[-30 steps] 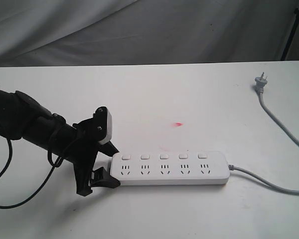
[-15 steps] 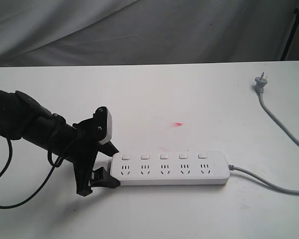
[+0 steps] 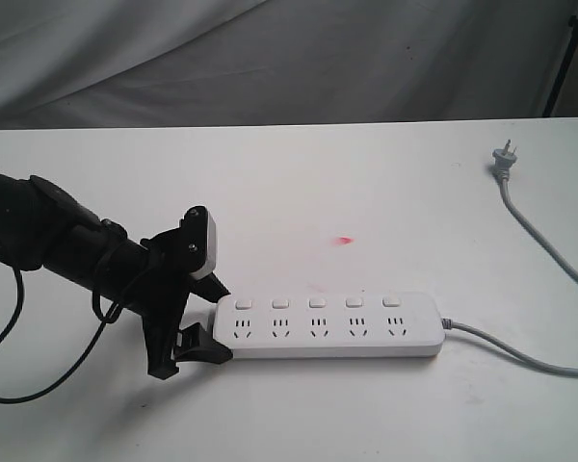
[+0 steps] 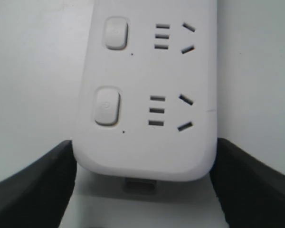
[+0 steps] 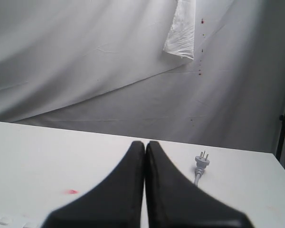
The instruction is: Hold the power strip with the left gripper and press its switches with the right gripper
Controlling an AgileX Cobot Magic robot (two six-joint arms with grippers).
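Gripping one end of the power strip [image 3: 328,325] with the left hand [image 3: 216,321], one finger against each long side, flat on the worktop [image 3: 385,192]. Holding the right hand [image 5: 145,143] closed and empty, raised, well apart from the switches [image 3: 316,302]. Risking a swing of the free end under an off-centre press, with hold at one end only.

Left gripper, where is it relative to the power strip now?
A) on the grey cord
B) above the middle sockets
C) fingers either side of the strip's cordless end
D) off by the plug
C: the left wrist view shows the left gripper with its fingers flanking the rounded end of the power strip, apparently touching both long sides.
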